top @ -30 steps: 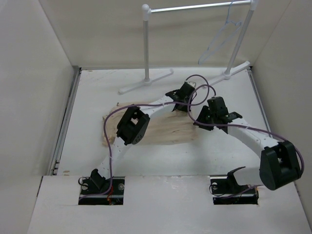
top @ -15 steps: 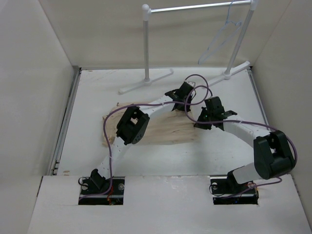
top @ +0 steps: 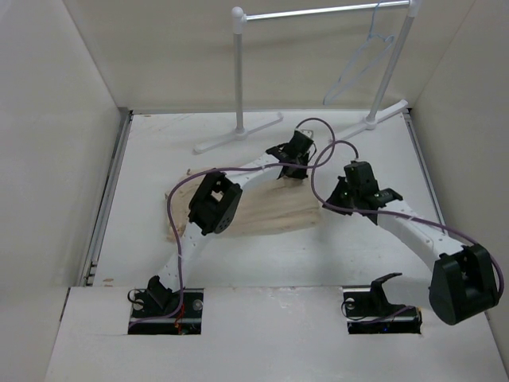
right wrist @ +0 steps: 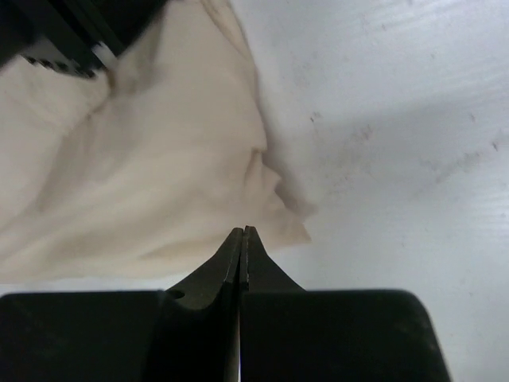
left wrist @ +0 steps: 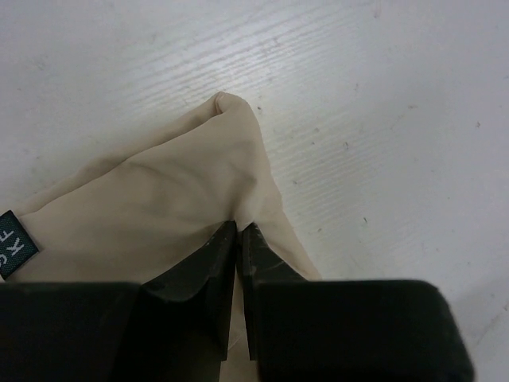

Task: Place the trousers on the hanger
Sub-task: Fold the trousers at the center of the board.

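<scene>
The beige trousers lie folded and wrinkled on the white table, partly under my left arm. My left gripper is at their far right corner; in the left wrist view it is shut on a pinched fold of the trousers. My right gripper is just right of the trousers' right edge; in the right wrist view it is shut with nothing between the jaws, the tips over the cloth's edge. The pale hanger hangs from the rack's rail at the back right.
The white tube rack stands at the back, its two feet on the table's far part. Walls enclose the table on the left, right and back. Purple cables loop over both arms.
My right gripper has stayed just right of the trousers' edge and its elbow has swung outward. My left gripper has shifted slightly up and left with the cloth.
</scene>
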`<state>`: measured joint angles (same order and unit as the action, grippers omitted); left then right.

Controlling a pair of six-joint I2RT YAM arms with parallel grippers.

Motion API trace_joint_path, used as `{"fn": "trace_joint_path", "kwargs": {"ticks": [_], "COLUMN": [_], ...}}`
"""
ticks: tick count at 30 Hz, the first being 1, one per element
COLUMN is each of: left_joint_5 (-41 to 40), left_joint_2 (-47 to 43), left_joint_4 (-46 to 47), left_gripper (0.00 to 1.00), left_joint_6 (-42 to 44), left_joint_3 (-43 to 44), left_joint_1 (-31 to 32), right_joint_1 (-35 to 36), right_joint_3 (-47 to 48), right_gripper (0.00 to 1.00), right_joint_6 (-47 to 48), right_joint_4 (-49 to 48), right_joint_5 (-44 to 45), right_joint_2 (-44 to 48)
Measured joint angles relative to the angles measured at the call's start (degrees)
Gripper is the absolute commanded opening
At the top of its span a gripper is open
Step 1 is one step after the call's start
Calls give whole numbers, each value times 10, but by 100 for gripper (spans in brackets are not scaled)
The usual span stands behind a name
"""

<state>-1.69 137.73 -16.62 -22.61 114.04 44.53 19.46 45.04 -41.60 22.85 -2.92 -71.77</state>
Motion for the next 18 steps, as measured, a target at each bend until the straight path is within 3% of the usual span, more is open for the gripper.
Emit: {"fn": "trace_joint_path", "kwargs": {"ticks": [9,10,14,18], "left_joint_5": [-18,-18,-20,-21], "left_joint_2": [3,3,3,2], "left_joint_4": [1,1,1,5], "left_gripper": [5,6,8,25], "left_joint_6": [-14,-15,-18,-25], "left_joint_3": [4,4,4,2], "left_joint_1": [-15,-16,-15,-15], "right_joint_1": [4,5,8,8], "right_joint_3": [-80,-82,-71,-28], "right_gripper": [0,3,33,36], "right_joint_6": [-28,-30,-33,-28], "right_joint_4": [42,46,46,36], "right_joint_5": [5,6,8,7], "right_joint_2": [18,17,21,24]}}
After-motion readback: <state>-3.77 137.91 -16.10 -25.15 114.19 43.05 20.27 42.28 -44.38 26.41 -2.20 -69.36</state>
